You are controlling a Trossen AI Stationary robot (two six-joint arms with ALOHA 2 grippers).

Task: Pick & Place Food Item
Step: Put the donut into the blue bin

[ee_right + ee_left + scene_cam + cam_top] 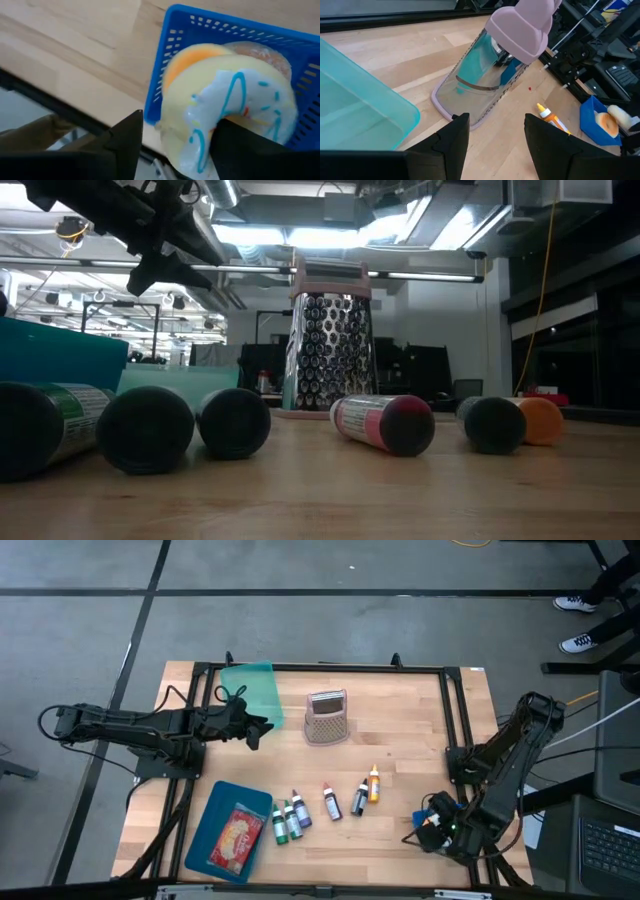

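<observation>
Iced doughnut (227,117) lies in the blue basket (170,60) at the tabletop's near right corner, between the right claw's (172,145) parted fingers (grip not closed). Left claw (492,137) hovers open near the grater (490,75).

No legible text, label or number on any item.

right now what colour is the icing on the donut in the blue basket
White icing with blue squiggles on the donut; best seen in the right wrist view.
</observation>
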